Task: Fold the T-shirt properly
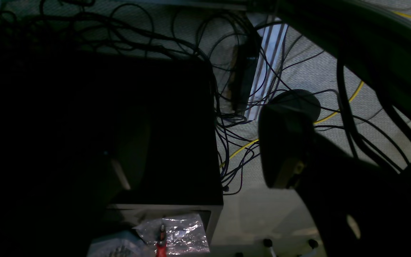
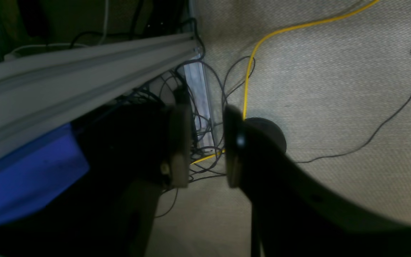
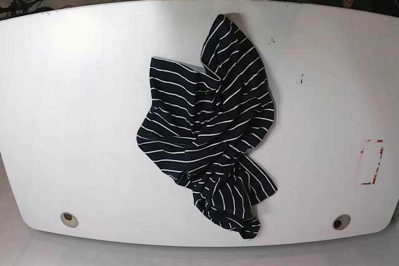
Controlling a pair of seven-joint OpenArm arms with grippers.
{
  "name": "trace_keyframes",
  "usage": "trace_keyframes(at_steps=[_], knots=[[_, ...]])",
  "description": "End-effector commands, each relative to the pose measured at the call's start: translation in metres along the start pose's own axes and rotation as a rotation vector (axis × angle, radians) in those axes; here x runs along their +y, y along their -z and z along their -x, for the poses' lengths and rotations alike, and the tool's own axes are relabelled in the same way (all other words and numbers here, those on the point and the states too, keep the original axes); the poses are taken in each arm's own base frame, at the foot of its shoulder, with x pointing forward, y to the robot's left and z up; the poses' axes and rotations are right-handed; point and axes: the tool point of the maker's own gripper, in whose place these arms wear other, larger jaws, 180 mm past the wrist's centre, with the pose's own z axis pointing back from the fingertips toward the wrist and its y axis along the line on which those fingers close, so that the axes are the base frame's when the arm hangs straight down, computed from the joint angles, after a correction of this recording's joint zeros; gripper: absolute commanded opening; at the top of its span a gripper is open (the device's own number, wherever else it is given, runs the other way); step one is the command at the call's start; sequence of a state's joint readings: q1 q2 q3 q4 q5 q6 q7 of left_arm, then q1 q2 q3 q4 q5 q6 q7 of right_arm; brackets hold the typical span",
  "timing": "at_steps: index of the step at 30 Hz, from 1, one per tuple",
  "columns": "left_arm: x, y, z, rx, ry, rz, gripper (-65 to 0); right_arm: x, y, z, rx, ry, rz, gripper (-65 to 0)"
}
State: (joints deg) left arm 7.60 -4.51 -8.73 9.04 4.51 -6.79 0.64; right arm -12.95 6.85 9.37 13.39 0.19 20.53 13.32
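Observation:
The T-shirt point(image 3: 209, 129), black with thin white stripes, lies crumpled in a heap on the middle of the white table point(image 3: 75, 91), stretching from the far edge towards the near one. Only the tips of both grippers show at the top edge of the base view, and the T-shirt is absent from both wrist views. My left gripper point(image 1: 202, 167) is open wide over a floor full of cables, with one dark finger point(image 1: 284, 142) plainly visible. My right gripper point(image 2: 205, 150) stands with a narrow gap between its fingers and nothing in that gap, only floor and cables behind it.
A red-marked rectangle point(image 3: 372, 162) is on the table's right side, and two round holes point(image 3: 69, 218) point(image 3: 340, 222) sit near its front edge. Beneath the wrists are a dark box point(image 1: 155, 135), a yellow cable point(image 2: 259, 46) and an aluminium rail point(image 2: 84, 71).

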Motion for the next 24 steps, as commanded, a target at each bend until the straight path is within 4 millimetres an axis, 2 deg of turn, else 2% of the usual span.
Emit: trace_keyframes(at_steps=[1,2,5,12,15,16,18,21,24], knots=[[0.005,-0.002,-0.001,-0.040,0.004,-0.007,-21.1,-0.007,-0.005,0.008,0.005,0.004,0.015,-49.5],[0.004,-0.001,0.004,0.007,0.004,-0.005,-21.1,0.003,0.002,-0.005,-0.011,0.002,-0.007,-49.1],[0.005,-0.001,0.003,0.005,0.005,-0.007,-21.1,0.013,0.004,-0.003,-0.011,0.008,-0.021,-49.1],[0.006,-0.001,0.003,0.005,0.005,-0.009,-21.1,0.017,0.004,0.000,-0.008,0.011,-0.027,-49.1],[0.008,-0.002,0.009,0.011,0.006,-0.012,-21.1,0.017,0.004,0.002,-0.005,0.012,-0.028,-49.1],[0.009,-0.002,0.004,-0.006,0.008,-0.014,-21.1,0.017,0.003,0.004,-0.004,0.013,-0.027,-49.1],[0.012,-0.004,0.006,-0.020,0.014,-0.019,-21.1,0.015,0.000,0.011,0.001,0.017,-0.023,-49.1],[0.014,-0.009,-0.005,-0.078,0.035,-0.027,-21.1,0.013,-0.004,0.006,-0.032,0.001,-0.022,-49.5],[0.019,-0.014,-0.005,-0.103,0.047,-0.035,-21.1,0.015,-0.010,0.010,-0.022,-0.023,-0.027,-49.6]])
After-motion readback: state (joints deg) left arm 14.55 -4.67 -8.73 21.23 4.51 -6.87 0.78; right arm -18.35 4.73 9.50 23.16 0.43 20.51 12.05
